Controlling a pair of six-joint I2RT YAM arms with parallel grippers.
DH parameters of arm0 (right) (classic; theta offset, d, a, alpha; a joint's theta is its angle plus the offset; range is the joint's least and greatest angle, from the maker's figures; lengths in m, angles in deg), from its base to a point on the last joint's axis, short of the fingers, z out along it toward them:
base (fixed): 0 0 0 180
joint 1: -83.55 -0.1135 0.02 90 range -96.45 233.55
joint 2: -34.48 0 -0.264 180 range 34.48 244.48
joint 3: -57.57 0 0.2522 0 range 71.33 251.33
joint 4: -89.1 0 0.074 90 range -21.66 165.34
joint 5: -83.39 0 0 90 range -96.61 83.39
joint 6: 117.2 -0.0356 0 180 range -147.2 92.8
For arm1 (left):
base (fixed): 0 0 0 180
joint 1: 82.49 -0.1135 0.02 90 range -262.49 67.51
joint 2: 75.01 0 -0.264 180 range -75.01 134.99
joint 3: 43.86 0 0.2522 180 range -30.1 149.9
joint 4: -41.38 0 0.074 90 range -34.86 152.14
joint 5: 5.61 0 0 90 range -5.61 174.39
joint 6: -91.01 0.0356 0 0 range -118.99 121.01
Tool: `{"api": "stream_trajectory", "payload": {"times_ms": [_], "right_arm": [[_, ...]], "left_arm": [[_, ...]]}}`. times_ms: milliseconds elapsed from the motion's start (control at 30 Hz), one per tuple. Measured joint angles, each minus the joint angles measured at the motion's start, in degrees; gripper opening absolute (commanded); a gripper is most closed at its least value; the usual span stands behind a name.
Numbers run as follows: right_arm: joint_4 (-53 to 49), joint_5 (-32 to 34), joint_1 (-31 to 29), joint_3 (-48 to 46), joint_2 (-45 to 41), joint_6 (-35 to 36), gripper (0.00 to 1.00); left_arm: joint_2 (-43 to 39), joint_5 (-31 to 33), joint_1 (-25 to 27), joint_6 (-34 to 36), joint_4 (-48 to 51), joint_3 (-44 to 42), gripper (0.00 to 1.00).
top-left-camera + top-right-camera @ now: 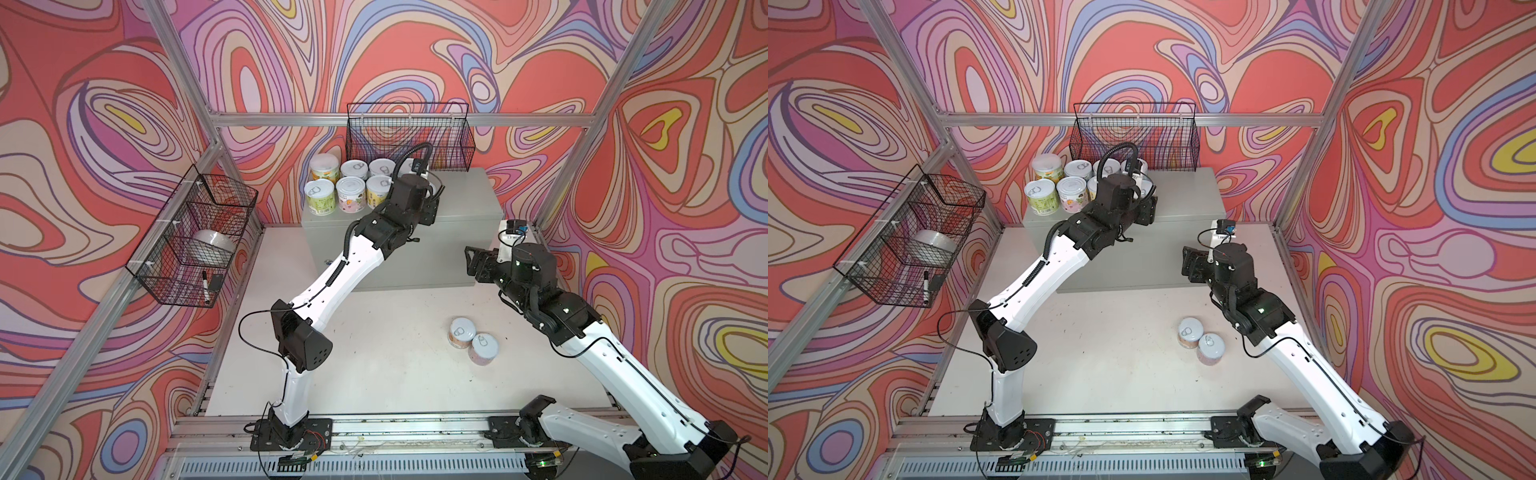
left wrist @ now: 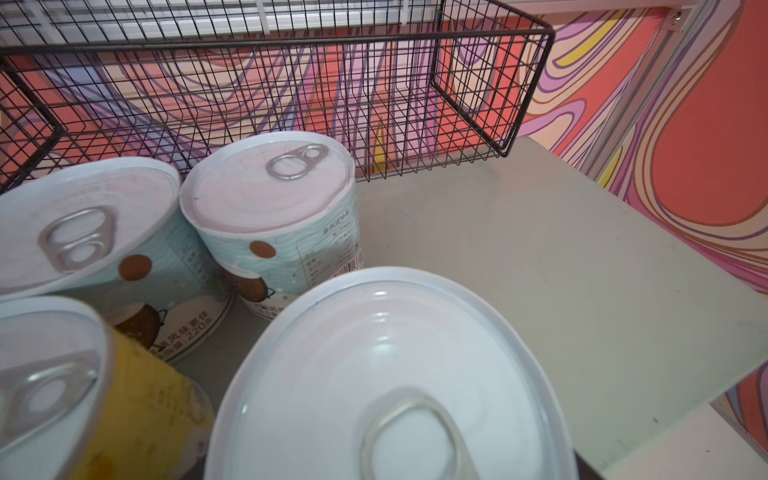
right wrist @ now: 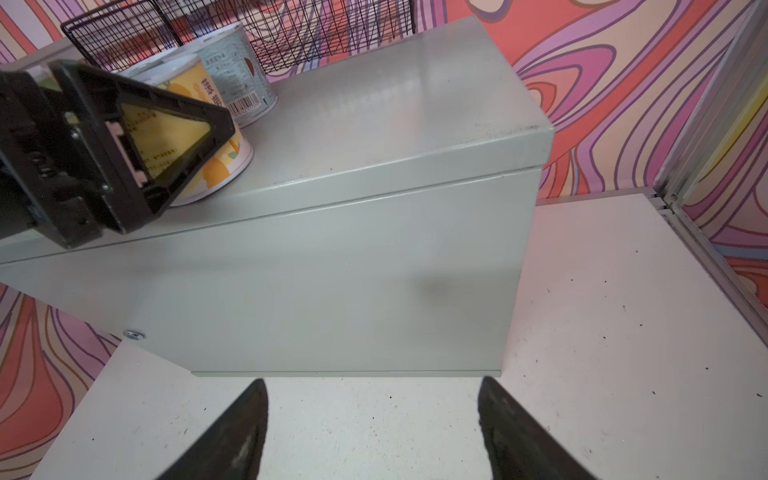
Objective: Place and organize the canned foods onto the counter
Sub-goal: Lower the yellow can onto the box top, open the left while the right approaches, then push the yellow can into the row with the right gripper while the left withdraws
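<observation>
Left pincer looks clamped on a can (tips hidden), set on the grey box table just beside the grouped cans; placing step, so next release and retreat straight, while the spread, empty right pincer reaches toward the grey box.

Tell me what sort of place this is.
Most likely a robot test cell dressed as a pantry, not a real kitchen: an aluminium frame with printed swirl walls, two arms bolted to a rail, and cans grouped on a grey cabinet by a wire basket.
</observation>
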Motion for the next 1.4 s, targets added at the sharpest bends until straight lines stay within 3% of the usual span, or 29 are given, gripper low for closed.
{"api": "stream_trajectory", "payload": {"times_ms": [167,433,833,1200,1400], "right_arm": [[1.0,-0.2,0.0,1.1,1.0,0.0,0.83],[2.5,-0.9,0.0,1.7,3.1,0.0,0.84],[6.2,-2.8,0.0,4.9,7.1,0.6,0.7],[12.3,-7.8,0.2,11.3,16.4,2.5,0.61],[13.9,-10.5,0.2,16.4,20.5,2.8,0.6]], "left_arm": [[1.5,0.0,0.0,0.9,0.1,2.6,1.0],[2.4,-0.1,0.0,1.8,-0.2,6.3,1.0],[0.1,-2.5,0.1,2.6,-0.7,5.9,1.0],[-23.8,-1.9,1.2,5.5,-3.7,-8.1,1.0],[-40.5,-1.9,1.2,5.0,-10.7,-32.5,1.0]]}}
